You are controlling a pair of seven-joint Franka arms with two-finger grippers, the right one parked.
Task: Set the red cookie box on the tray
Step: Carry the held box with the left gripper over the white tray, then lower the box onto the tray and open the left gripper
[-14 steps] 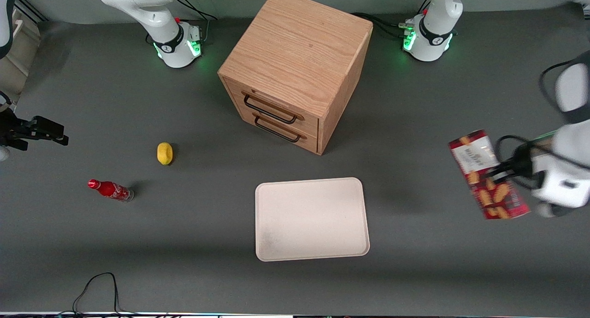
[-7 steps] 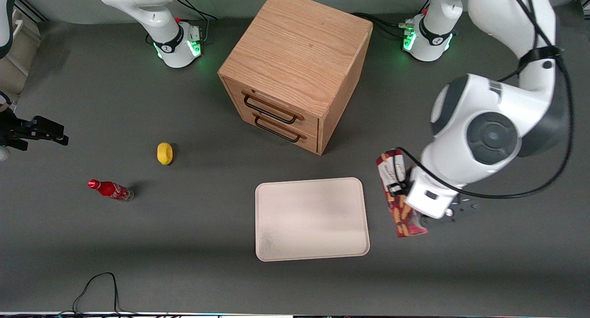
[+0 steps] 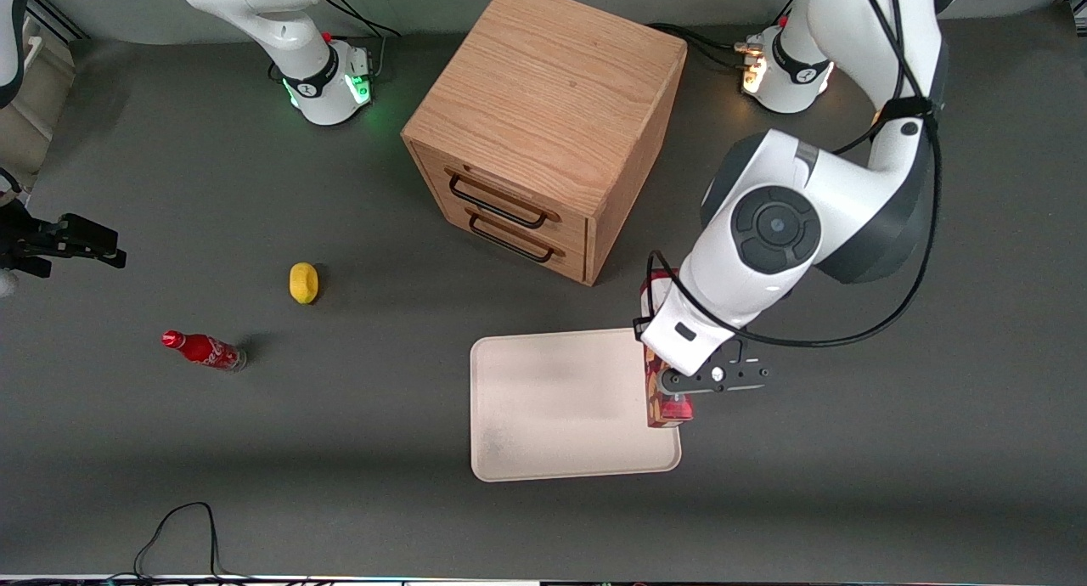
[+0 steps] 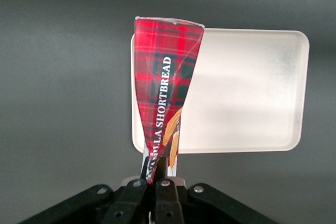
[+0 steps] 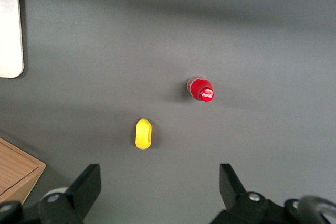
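Note:
The red cookie box [image 4: 165,77], a dark-red plaid carton with tan cookie pictures, hangs edge-on from my left gripper [image 4: 157,169], which is shut on one end of it. In the front view the red cookie box [image 3: 661,409] shows mostly under the wrist, and the gripper [image 3: 668,382] is above the tray's rim at the working arm's end. The cream-white tray [image 3: 552,399] lies flat on the table, nearer the front camera than the cabinet. From the wrist, the tray [image 4: 247,93] is bare and the box overlaps one short edge of it.
A wooden two-drawer cabinet [image 3: 543,127] stands farther from the front camera than the tray. A yellow fruit [image 3: 303,282] and a small red soda bottle [image 3: 204,350] lie toward the parked arm's end. A black cable [image 3: 183,526] loops at the table's front edge.
My left arm has swung in from the working arm's end of the table, carrying the box to the tray's rim. The box now hangs edge-on rather than showing its flat face.

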